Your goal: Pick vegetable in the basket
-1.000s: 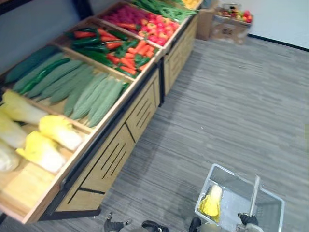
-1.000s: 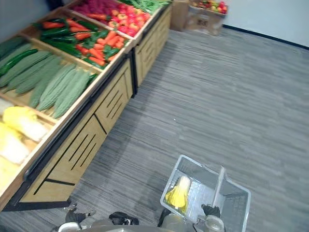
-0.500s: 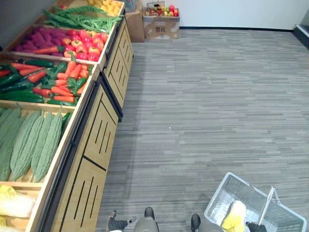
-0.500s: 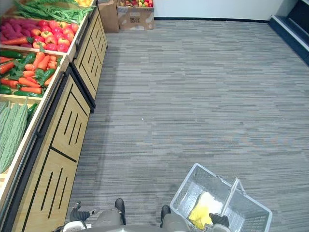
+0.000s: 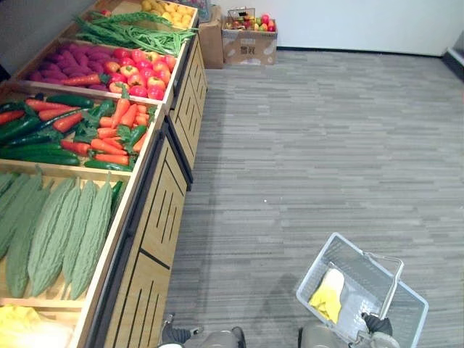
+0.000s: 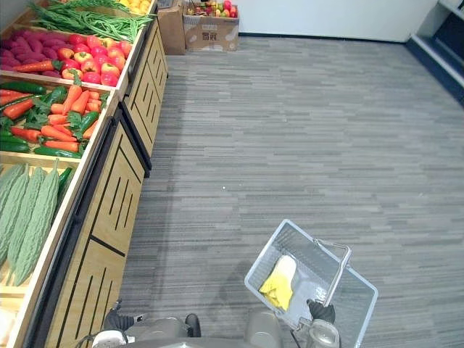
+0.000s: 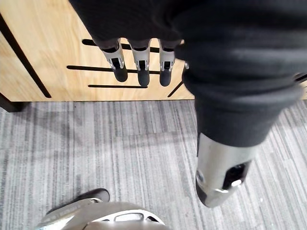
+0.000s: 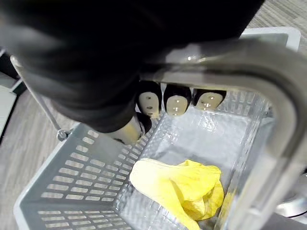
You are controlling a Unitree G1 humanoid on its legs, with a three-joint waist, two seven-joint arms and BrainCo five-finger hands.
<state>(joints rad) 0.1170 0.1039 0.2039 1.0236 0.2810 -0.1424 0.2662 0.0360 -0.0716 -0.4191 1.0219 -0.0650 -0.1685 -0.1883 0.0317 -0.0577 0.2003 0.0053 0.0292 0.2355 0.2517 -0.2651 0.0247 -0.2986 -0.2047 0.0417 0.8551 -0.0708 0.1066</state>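
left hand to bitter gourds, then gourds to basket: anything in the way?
Nothing visible blocks either. The left hand hangs open by the front of the wooden stand, below the bitter gourds. The basket is open-topped; its raised handle, held by the right hand, crosses it, and a yellow cabbage lies to one side.

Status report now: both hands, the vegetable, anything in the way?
Left hand open, empty, beside wooden stand. Right hand shut on basket handle. Yellow cabbage lies in basket. Stand on robot's left, apart from basket.
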